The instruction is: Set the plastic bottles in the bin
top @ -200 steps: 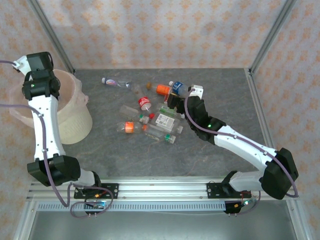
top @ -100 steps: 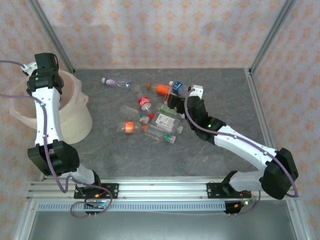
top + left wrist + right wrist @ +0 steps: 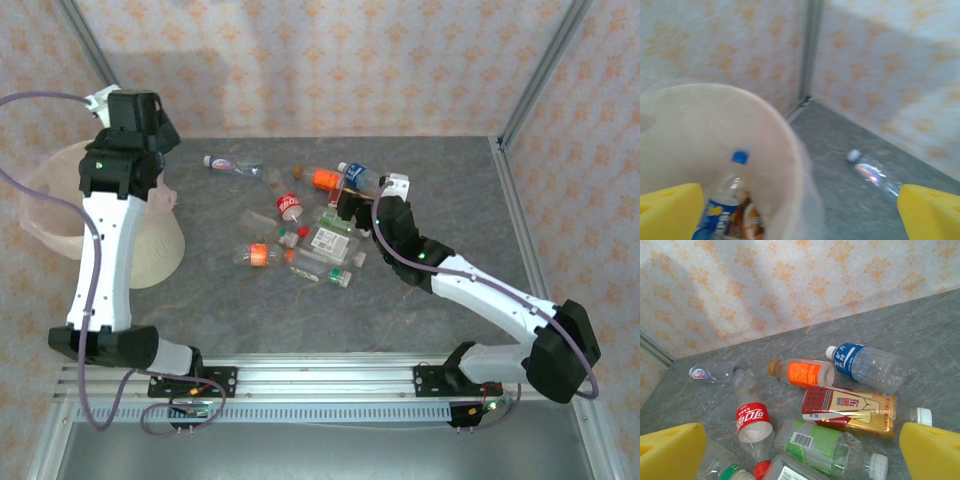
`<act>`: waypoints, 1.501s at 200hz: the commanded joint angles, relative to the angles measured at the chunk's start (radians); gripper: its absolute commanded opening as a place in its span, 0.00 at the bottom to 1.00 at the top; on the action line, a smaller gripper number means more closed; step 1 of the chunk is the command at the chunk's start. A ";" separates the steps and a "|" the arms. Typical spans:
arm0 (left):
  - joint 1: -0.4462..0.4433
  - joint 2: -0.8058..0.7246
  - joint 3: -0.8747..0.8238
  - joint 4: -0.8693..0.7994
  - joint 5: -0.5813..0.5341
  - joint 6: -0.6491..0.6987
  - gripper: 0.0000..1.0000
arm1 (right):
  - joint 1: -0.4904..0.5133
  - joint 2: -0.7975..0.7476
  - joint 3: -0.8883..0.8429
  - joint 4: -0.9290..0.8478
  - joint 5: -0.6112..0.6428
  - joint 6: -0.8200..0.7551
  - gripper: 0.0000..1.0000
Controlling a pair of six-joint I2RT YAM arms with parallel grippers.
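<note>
Several plastic bottles [image 3: 300, 225] lie in a heap mid-table. My right gripper [image 3: 348, 207] hovers open just over the heap's right side. Between its yellow fingers [image 3: 671, 450] and below them lie a red-gold bottle [image 3: 850, 407], a green-labelled one [image 3: 825, 442], a red-labelled one [image 3: 752, 417], an orange one [image 3: 802, 372] and a blue one [image 3: 865, 365]. My left gripper [image 3: 140, 125] is raised at the far right rim of the bin [image 3: 150, 250], open and empty. Inside the bin [image 3: 765, 115] lies a blue-capped bottle [image 3: 725, 210].
One clear bottle [image 3: 230, 164] lies apart, at the back between bin and heap, seen also in the left wrist view [image 3: 872, 172]. Patterned walls and metal posts [image 3: 105, 80] close the table at the back and sides. Bare grey tabletop [image 3: 450, 190] lies right of the heap.
The left arm has swung right from over the bin toward the table and its jaws have opened. The right arm has barely shifted.
</note>
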 commanded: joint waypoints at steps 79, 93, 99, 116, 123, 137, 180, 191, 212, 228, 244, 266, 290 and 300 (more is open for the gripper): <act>-0.354 0.126 -0.227 0.126 0.082 -0.541 1.00 | -0.032 -0.154 -0.109 0.032 0.105 0.020 0.99; -0.370 0.187 -0.237 0.108 0.084 -0.610 1.00 | -0.033 -0.164 -0.117 0.027 0.106 0.022 0.99; -0.371 0.212 -0.239 0.099 0.096 -0.638 1.00 | -0.035 -0.168 -0.120 0.023 0.107 0.024 0.99; -0.370 0.275 -0.274 0.099 0.120 -0.723 1.00 | -0.036 -0.180 -0.126 0.010 0.106 0.023 0.99; -0.366 0.295 -0.299 0.123 0.145 -0.746 1.00 | -0.038 -0.185 -0.128 0.005 0.108 0.023 0.99; -0.360 0.347 -0.326 0.140 0.171 -0.785 1.00 | -0.039 -0.194 -0.130 -0.011 0.112 0.018 0.99; -0.328 0.485 -0.315 0.122 0.213 -0.856 1.00 | -0.041 -0.219 -0.128 -0.058 0.121 -0.005 0.99; -0.324 0.516 -0.316 0.119 0.217 -0.880 1.00 | -0.041 -0.224 -0.130 -0.062 0.123 -0.007 0.99; -0.320 0.552 -0.318 0.107 0.195 -0.915 0.99 | -0.041 -0.227 -0.131 -0.070 0.123 -0.012 0.99; -0.315 0.563 -0.331 0.124 0.195 -0.921 0.97 | -0.041 -0.227 -0.127 -0.078 0.123 -0.017 0.99; -0.308 0.583 -0.342 0.143 0.222 -0.931 0.94 | -0.042 -0.226 -0.125 -0.080 0.123 -0.023 0.99; -0.298 0.615 -0.349 0.159 0.261 -0.948 0.90 | -0.042 -0.227 -0.118 -0.085 0.123 -0.023 0.99; -0.293 0.627 -0.360 0.195 0.260 -0.953 0.86 | -0.042 -0.228 -0.116 -0.093 0.125 -0.024 0.99; -0.293 0.631 -0.368 0.212 0.257 -0.959 0.83 | -0.042 -0.228 -0.116 -0.093 0.130 -0.025 0.99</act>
